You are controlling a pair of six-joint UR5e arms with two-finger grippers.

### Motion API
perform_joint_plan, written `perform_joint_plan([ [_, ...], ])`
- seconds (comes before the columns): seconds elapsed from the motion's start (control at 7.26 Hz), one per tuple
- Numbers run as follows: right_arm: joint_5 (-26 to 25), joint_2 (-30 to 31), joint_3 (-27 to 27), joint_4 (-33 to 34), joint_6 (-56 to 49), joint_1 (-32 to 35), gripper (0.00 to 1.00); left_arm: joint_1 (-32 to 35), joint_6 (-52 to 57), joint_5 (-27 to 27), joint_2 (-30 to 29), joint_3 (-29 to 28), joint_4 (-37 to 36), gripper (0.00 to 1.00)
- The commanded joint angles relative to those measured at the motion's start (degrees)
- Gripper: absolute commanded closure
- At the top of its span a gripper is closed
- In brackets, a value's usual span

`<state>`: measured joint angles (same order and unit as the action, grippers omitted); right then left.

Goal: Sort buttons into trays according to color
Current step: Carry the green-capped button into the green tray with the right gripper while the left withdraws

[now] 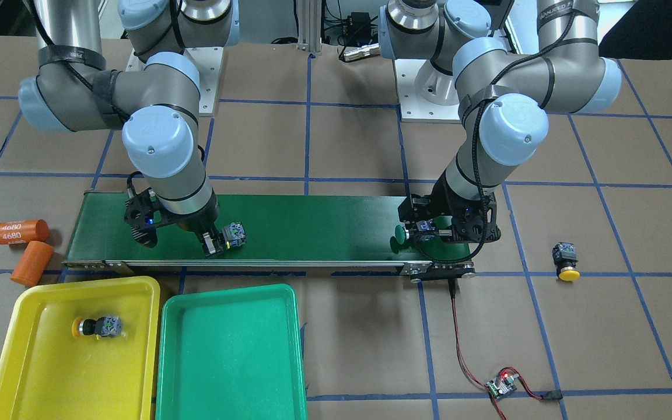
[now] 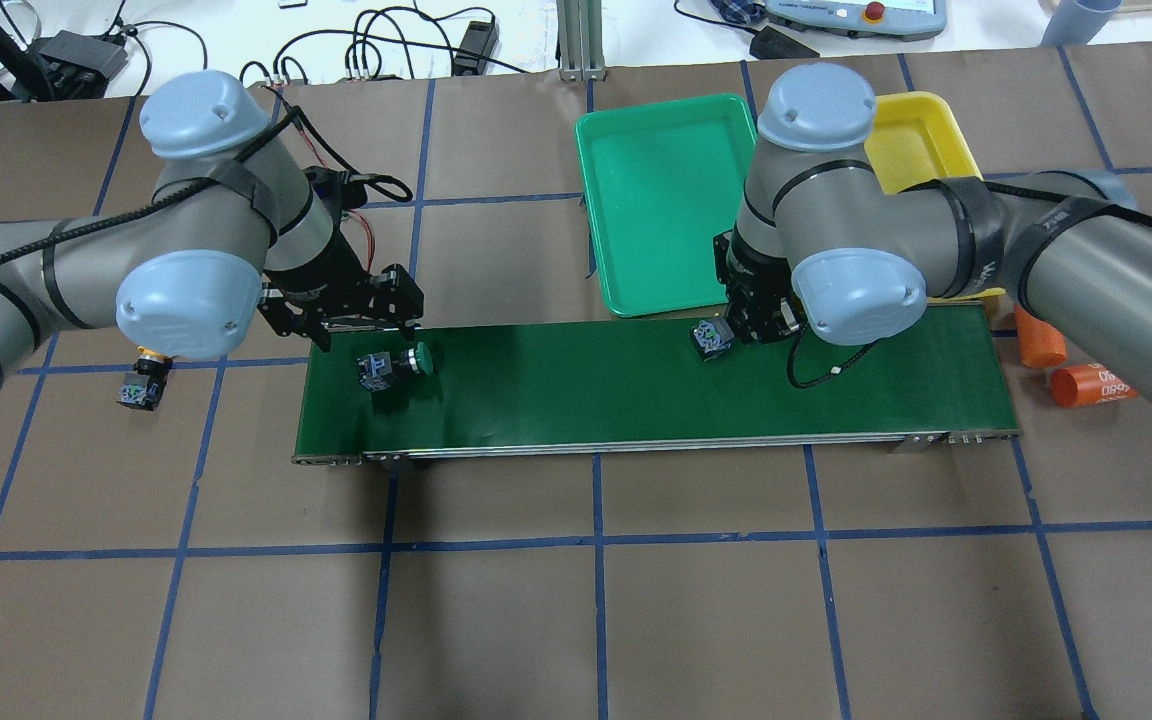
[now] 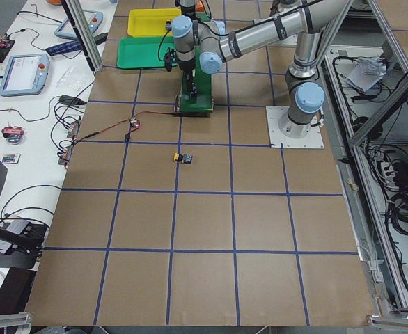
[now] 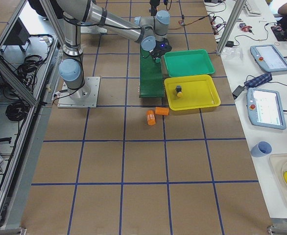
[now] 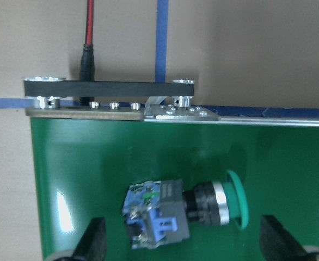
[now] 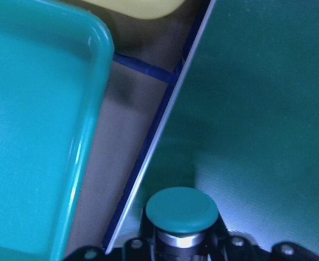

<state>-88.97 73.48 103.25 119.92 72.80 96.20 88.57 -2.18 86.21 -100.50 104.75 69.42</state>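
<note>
Left hand (image 5: pixel 184 235) is spread wide at the left end of the conveyor belt (image 2: pixel 636 385). We see its fingers (image 5: pixel 94 239) on either side of a green button (image 5: pixel 176 212) without touching it. That button lies on its side on the belt, its cap pointing toward the belt's middle. Off the belt's left end, a loose yellow button (image 2: pixel 141 380) rests alone on the brown surface (image 2: pixel 586 600).

Moving right, the green tray (image 2: pixel 656 200) sits just beyond the belt's far edge. We find the right hand (image 1: pixel 219 241) closed on a second green button (image 6: pixel 181 209). It holds that button over the belt, close to the far edge and near the green tray's corner. Whether the button touches the belt, we cannot tell.

Further right the yellow tray (image 1: pixel 79 284) sits just beside the green one, and in it a second yellow button (image 1: pixel 98 327) lies on its side. Past the belt's right end, two orange cylinders (image 1: pixel 21 231) lie on the surface near the yellow tray, one marked 4680.
</note>
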Motion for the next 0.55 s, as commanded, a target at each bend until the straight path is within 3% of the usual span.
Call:
perform_joint_plan([
  [0.0, 0.11, -2.89, -6.54, 0.13, -0.38, -3.02, 1.0, -0.16, -0.1, 0.27, 0.05, -9.09, 10.34, 0.0],
  [0.41, 0.03, -10.8, -12.71, 3.28, -3.02, -4.0, 1.0, -0.33, -0.1, 0.54, 0.22, -12.02, 13.88, 0.0],
])
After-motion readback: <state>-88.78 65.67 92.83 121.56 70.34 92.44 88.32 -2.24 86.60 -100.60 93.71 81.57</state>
